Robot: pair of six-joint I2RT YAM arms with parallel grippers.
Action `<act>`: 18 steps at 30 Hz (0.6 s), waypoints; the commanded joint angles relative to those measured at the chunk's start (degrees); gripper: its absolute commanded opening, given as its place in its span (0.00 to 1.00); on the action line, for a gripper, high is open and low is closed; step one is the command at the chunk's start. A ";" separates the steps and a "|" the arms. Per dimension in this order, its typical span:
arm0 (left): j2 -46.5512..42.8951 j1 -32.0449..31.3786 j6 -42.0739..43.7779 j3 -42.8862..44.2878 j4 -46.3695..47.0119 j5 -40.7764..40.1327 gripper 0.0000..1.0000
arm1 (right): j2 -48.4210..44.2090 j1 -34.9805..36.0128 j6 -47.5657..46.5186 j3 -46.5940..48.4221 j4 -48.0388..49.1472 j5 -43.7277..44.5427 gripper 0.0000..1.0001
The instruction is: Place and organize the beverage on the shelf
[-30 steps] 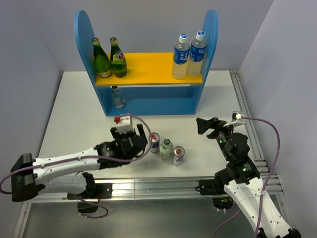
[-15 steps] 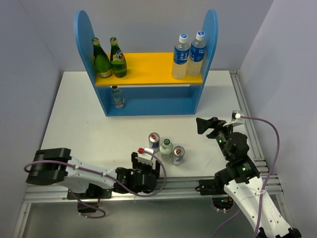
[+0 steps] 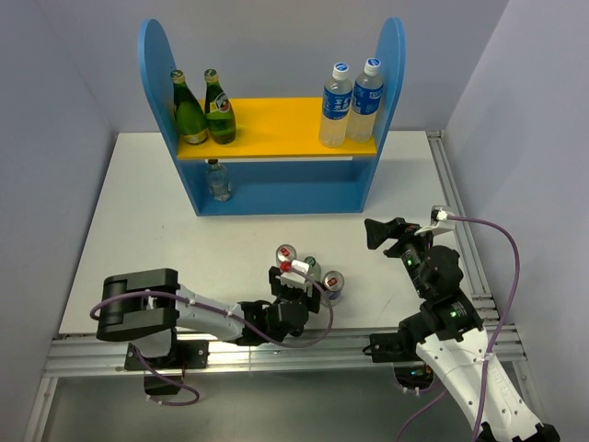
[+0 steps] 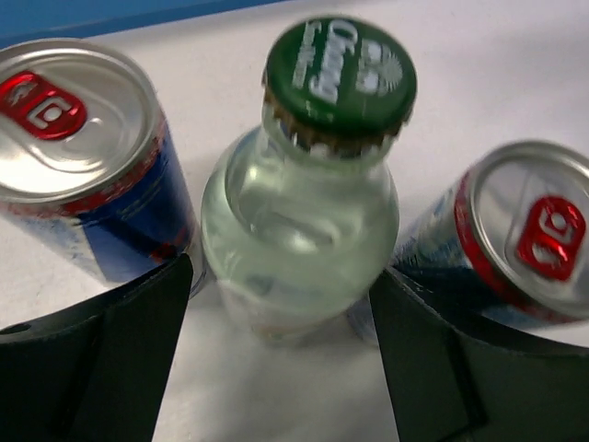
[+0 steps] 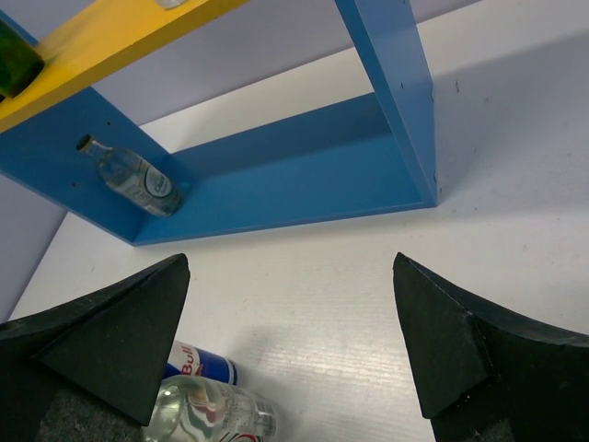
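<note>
Short clear bottle (image 4: 304, 212) with a green cap stands on the tabletop (image 3: 156, 212) in the lower middle of the overhead view. It sits between two silver-blue-red cans, the left can (image 4: 83, 175) and the right can (image 4: 515, 239), each just beside it. The left claw (image 4: 281, 295) is open. Its two black fingers (image 4: 101, 368) straddle the bottle's lower body from the near side, one in each narrow gap between bottle and can. Whether they touch the glass cannot be told. The right claw (image 5: 290, 276) hangs open and empty at the lower right, well apart from the drinks.

The likely trouble is crowding: as the fingers close, their outer faces may shove a can and tip it or send it rolling. Smooth round glass held low could also pivot or slip on lifting. The shelf (image 3: 294, 189), at the upper middle, holds two dark green bottles (image 3: 191, 115) on its yellow board and one clear bottle (image 3: 217, 180) below, so the carry looks long.
</note>
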 commanded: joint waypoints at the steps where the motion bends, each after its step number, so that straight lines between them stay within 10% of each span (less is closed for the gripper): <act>1: 2.20 2.37 5.47 2.67 8.34 2.06 0.84 | -0.42 0.30 0.24 -0.23 1.25 0.58 0.98; 11: 8.54 5.53 8.02 6.80 12.47 6.11 0.81 | 0.37 0.30 0.42 -0.49 2.30 -0.04 0.98; 18: 8.37 6.24 7.06 7.51 10.81 6.11 0.41 | 0.46 0.30 0.42 -0.49 2.57 0.14 0.98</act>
